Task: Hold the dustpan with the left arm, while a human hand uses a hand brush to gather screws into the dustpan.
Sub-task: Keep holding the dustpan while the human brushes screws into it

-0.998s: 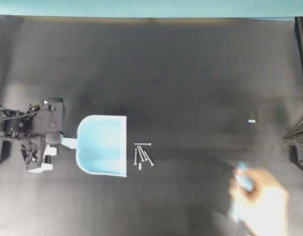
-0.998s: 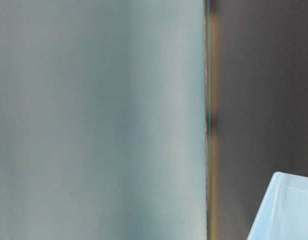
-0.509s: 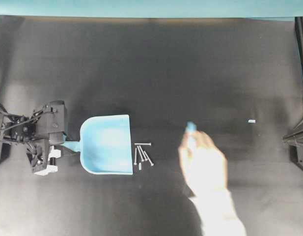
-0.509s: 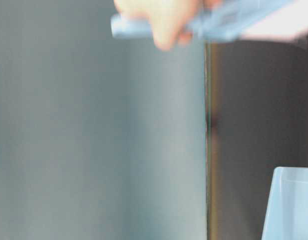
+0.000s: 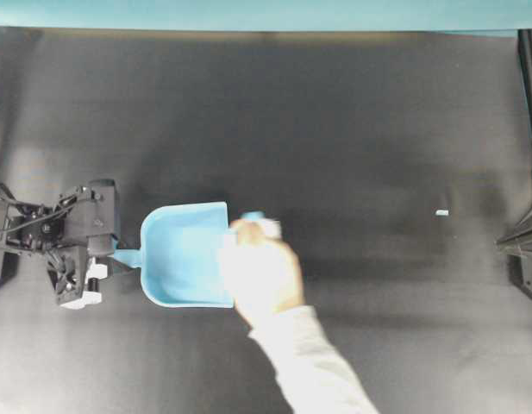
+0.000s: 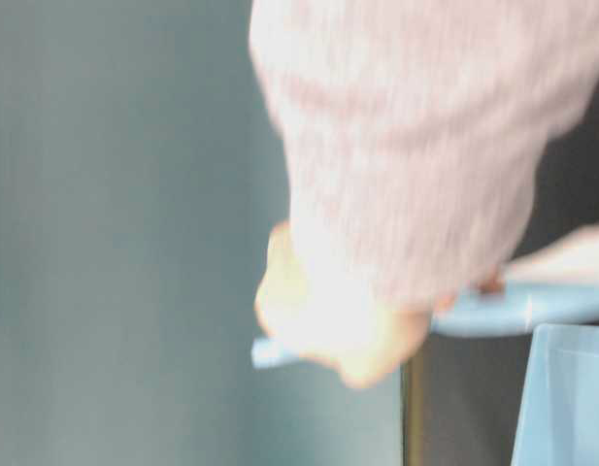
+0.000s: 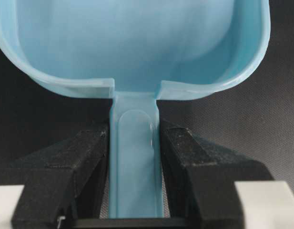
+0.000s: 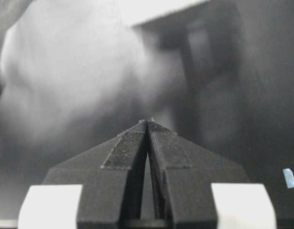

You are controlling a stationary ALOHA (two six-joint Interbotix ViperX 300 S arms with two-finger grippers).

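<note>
The light blue dustpan (image 5: 181,254) lies flat on the black table, its lip facing right. My left gripper (image 5: 119,256) is shut on its short handle; in the left wrist view both black fingers (image 7: 182,148) press the sides of the handle of the dustpan (image 7: 137,43). The human hand (image 5: 259,276), in a pale grey sleeve (image 5: 313,366), is at the pan's lip with the hand brush (image 5: 253,216), of which only a blue end shows. The screws are hidden under the hand. My right gripper (image 8: 147,122) is shut on nothing, away from the pan.
A tiny pale blue chip (image 5: 442,212) lies at the right of the table; it also shows as a chip (image 8: 289,177) in the right wrist view. A black frame (image 5: 520,246) stands at the right edge. The table-level view is filled by the blurred sleeve (image 6: 406,146) and the brush (image 6: 513,311).
The hand with the brush has swept from the lower right to the pan's lip and now covers the screws. The dustpan shifted slightly right and squared up early on; my grip is unchanged.
</note>
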